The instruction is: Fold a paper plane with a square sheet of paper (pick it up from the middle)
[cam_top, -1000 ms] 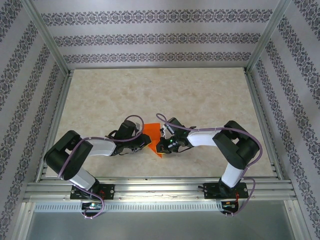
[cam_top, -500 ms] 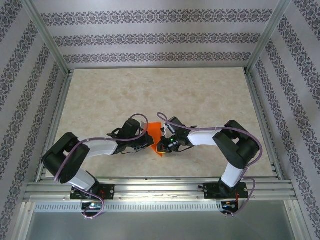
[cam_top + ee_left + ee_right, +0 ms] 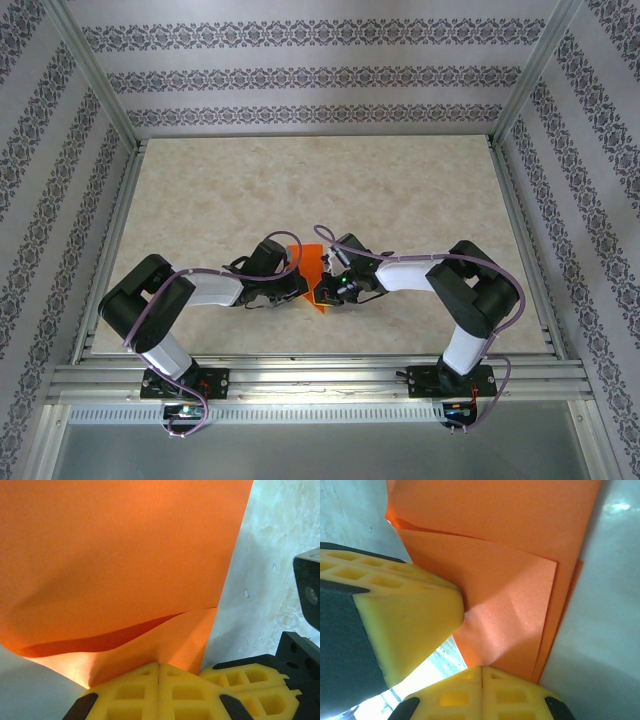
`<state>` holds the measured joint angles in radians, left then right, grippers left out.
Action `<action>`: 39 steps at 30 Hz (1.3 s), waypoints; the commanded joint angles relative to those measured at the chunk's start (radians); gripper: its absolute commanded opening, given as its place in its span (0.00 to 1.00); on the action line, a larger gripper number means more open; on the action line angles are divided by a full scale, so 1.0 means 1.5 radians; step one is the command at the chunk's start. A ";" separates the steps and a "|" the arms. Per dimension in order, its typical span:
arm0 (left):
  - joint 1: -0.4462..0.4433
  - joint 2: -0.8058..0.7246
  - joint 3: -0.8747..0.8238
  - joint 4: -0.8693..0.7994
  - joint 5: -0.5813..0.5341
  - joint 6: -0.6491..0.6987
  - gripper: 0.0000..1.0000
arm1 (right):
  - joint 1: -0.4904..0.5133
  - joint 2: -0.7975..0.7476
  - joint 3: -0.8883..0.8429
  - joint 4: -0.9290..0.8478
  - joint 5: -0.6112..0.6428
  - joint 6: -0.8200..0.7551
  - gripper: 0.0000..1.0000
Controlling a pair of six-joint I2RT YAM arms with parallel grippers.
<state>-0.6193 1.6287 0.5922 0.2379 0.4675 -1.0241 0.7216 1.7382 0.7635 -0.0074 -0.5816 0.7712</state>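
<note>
The square sheet of paper (image 3: 310,263) is bright orange and folded into overlapping layers, lying low on the table between my two grippers. In the left wrist view the sheet (image 3: 125,555) fills the upper frame, and my left gripper (image 3: 159,670) is shut on its lower folded edge. The right gripper's yellow fingers (image 3: 250,680) sit just to the right. In the right wrist view my right gripper (image 3: 481,672) is shut on the near corner of the layered sheet (image 3: 520,545), with a left finger (image 3: 405,610) pressed against the paper beside it. From above, the left gripper (image 3: 299,285) and right gripper (image 3: 323,292) meet at the sheet's near end.
The beige marbled table (image 3: 300,190) is ringed by aluminium rails (image 3: 320,378) at the front and sides, with patterned walls (image 3: 310,75) behind. Both arms bend inward across the table's near middle.
My left gripper has slid right to the paper and shut on its edge. The sheet still lies low between the two grippers. The right gripper has stayed shut and barely moved.
</note>
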 commanded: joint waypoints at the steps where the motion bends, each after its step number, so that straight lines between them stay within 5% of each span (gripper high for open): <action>1: 0.032 0.003 0.004 -0.074 -0.060 0.028 0.06 | -0.007 0.019 -0.022 -0.063 0.041 -0.027 0.00; 25: 0.165 -0.067 0.063 -0.249 -0.061 0.121 0.07 | -0.009 0.012 -0.018 -0.085 0.046 -0.047 0.00; 33: 0.140 -0.181 0.057 -0.223 -0.032 0.113 0.07 | -0.010 0.009 -0.007 -0.086 0.039 -0.047 0.00; 39: 0.082 -0.111 0.064 -0.155 0.013 0.100 0.04 | -0.010 0.008 -0.005 -0.090 0.042 -0.045 0.00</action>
<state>-0.4641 1.4143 0.6735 -0.0414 0.4484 -0.8742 0.7151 1.7359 0.7704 -0.0319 -0.5739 0.7265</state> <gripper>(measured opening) 0.063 0.049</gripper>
